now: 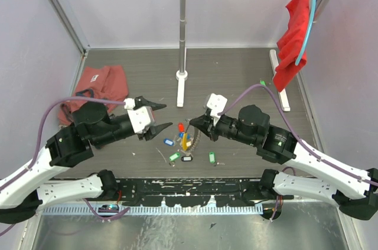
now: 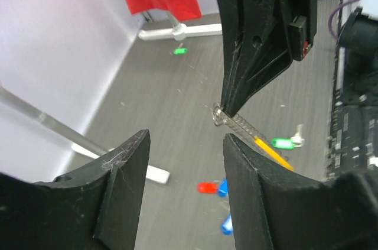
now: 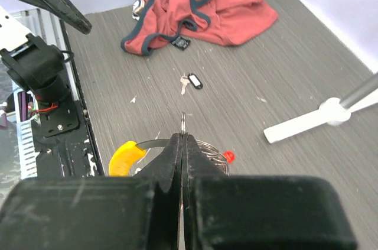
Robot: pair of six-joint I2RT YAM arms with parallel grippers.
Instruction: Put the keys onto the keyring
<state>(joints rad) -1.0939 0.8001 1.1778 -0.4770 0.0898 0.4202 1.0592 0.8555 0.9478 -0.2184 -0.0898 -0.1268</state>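
My right end effector [image 3: 182, 138]: clamping the keyring [image 2: 236, 121].
My left end effector [image 2: 186, 143]: hovering beside the keyring, jaws apart, empty.
Keys [image 1: 211, 157]: lying loose on the table, well below the keyring, apparently awaiting threading.

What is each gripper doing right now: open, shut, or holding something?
Left gripper: open, holding nothing.
Right gripper: shut on the keyring.

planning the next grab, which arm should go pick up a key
Left. Its tool is open and empty, high above the loose keys. The right tool is shut on the keyring and would likely have to let go of it first.
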